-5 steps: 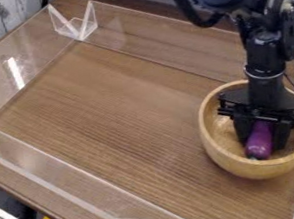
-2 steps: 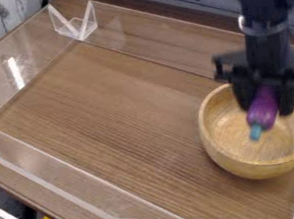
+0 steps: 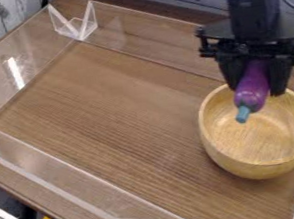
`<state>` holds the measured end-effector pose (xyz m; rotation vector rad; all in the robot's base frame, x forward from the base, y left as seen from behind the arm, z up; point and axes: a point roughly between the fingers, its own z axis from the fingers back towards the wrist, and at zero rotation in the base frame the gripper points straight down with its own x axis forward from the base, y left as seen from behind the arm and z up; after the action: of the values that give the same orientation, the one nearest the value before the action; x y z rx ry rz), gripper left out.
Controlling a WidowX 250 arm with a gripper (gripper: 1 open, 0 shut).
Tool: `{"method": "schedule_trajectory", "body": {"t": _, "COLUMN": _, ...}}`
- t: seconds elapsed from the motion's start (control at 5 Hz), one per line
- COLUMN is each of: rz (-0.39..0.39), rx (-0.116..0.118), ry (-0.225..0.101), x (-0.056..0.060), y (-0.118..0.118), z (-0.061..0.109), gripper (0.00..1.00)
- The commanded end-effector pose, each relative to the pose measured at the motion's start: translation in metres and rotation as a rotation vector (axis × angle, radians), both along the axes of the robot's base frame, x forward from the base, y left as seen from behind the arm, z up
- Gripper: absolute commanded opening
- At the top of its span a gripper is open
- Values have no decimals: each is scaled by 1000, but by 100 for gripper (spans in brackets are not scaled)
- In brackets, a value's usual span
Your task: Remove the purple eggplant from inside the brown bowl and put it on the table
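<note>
Across most of the view stretches a wooden table (image 3: 111, 116) with clear walls at its edges. Near its right edge sits a round wooden bowl (image 3: 258, 138), now empty. Above the bowl hangs a black gripper (image 3: 255, 86), closed on a purple eggplant (image 3: 251, 87) that dangles stem-down over the bowl's back rim. The glossy eggplant could slip free and fall back into the bowl.

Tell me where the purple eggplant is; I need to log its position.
The purple eggplant hangs clamped in the tool, stem down, above the brown bowl at the camera view's right.
</note>
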<state>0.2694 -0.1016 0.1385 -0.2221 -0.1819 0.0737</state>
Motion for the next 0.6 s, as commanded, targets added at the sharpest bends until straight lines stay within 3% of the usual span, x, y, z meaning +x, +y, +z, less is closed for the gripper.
{"method": "schedule_trajectory", "body": {"t": 0.0, "rz": -15, "rx": -3, "ry": -41, "x": -4, "y": 6, "z": 12, "gripper": 0}}
{"method": "schedule_trajectory", "body": {"t": 0.4, "rz": -26, "rx": 8, "ry": -27, "x": -11, "y": 12, "z": 8, "gripper": 0}}
